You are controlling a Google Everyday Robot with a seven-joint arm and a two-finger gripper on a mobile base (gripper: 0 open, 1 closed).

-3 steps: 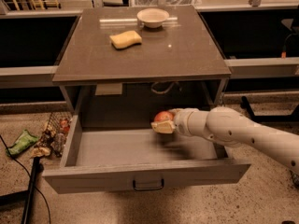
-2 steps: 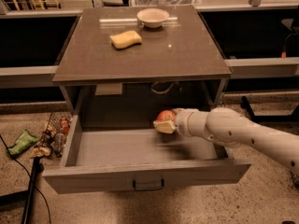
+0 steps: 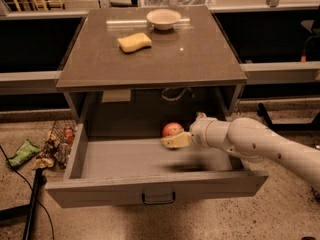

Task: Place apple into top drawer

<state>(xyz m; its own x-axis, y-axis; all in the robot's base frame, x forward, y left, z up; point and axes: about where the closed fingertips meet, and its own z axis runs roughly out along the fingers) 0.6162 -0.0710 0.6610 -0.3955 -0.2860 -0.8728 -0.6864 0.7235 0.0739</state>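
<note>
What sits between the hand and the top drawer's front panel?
Nothing but bare drawer floor, as the camera view shows. The hand hovers inside the open top drawer, just in front of the apple, towards the back.

Sponge [image 3: 134, 42], bowl [image 3: 163, 19] on tabletop [image 3: 195, 59].

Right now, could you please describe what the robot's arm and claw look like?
The arm is off-white and smooth, built of thick rounded segments, with a few small dark dots along its shell and a shorter cylindrical wrist. No cables or printed markings show on it. The claw, over the open top drawer beside the apple, is tan-yellow, unlike the arm.
</note>
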